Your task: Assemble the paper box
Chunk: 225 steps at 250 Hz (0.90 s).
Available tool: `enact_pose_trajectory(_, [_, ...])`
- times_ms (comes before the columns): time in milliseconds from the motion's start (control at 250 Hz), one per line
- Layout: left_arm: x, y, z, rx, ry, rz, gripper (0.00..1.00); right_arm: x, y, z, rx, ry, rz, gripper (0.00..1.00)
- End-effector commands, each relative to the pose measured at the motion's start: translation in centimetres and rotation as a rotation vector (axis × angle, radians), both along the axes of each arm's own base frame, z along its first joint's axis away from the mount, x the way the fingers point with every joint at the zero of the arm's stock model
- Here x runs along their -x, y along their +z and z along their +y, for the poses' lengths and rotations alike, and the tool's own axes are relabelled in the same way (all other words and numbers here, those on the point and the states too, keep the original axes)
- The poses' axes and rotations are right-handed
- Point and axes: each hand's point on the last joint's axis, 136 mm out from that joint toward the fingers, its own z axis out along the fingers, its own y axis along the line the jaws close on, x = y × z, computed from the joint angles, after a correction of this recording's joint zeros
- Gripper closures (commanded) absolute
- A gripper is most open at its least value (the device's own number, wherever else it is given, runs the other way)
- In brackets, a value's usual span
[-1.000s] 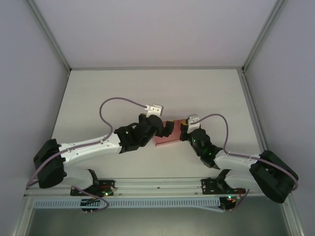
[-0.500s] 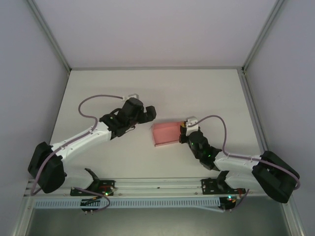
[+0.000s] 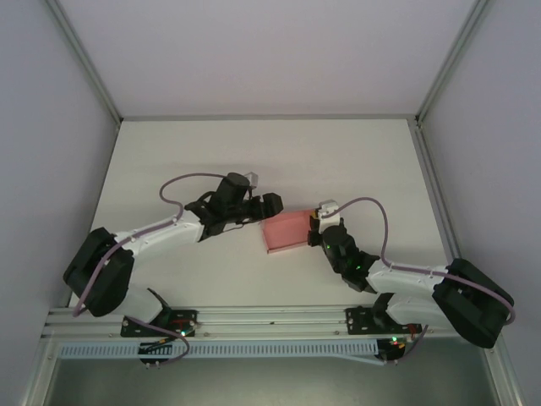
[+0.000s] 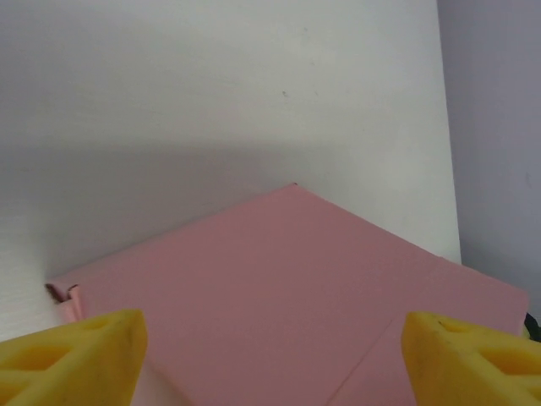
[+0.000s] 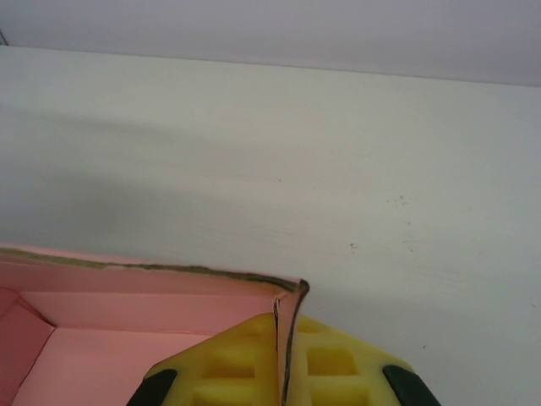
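Left gripper [image 3: 270, 204] swung back to the box [image 3: 286, 230] at the table's [image 3: 355, 161] middle, jaws apart; right gripper [image 3: 315, 222] was pinching its right wall. A hard shove could've buckled that wall or popped it loose.

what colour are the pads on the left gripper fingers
Yellow. The pads show best in the left wrist view, either side of the pink paper box.

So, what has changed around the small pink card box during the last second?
The left gripper, open now, drew back to the left from the small pink paper box, then came back close to its left edge. The right gripper stayed clamped on the box's right wall, and the box kept its place on the white table.
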Motion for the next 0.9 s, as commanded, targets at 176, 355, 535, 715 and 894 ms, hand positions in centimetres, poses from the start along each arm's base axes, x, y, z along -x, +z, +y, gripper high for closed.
enact_pose_trajectory(176, [1.5,-1.8,-2.4,0.109,-0.087,0.102,0.35,2.4,-5.9,-1.5,0.202,0.036,0.172,1.00])
enact_pose_trajectory(355, [1.1,-2.1,-1.7,0.042,-0.078,0.104,0.38,2.4,-5.6,-1.5,0.200,0.020,0.169,1.00])
enact_pose_trajectory(535, [-2.6,-1.2,3.8,-0.362,0.022,0.006,0.24,2.5,-5.0,-1.8,0.198,0.013,0.154,1.00])
enact_pose_trajectory(715, [0.7,-1.0,0.0,-0.142,-0.152,0.097,0.23,2.5,-4.7,-2.3,0.192,-0.007,0.151,1.00])
enact_pose_trajectory(894, [2.2,-2.4,0.2,-0.139,-0.176,0.159,0.11,2.5,-4.9,-1.9,0.199,0.010,0.160,1.00])
